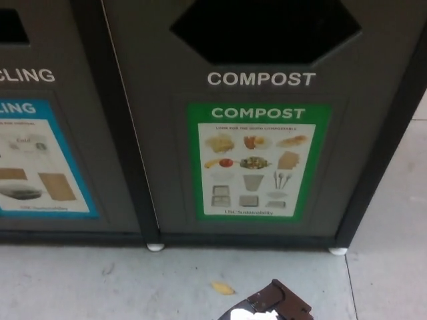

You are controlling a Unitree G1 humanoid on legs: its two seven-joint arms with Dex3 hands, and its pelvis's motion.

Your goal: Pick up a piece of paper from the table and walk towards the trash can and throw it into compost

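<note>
You're parked right at the compost bin (260, 133), paper (257, 313) in hand.

Your hand (273, 305) pokes in at the bottom edge, closed around the white paper; can't tell you which hand it is. The bin's hexagon opening (265, 30) is just black, contents not visible. Recycling bin (60, 133) sits right beside it on the left, and a yellow scrap (222, 288) lies on the floor (80, 283).

Dim, even light, soft overall blur, small poster (259, 161) print perhaps unreadable, opening (265, 30) in deep shadow
</note>
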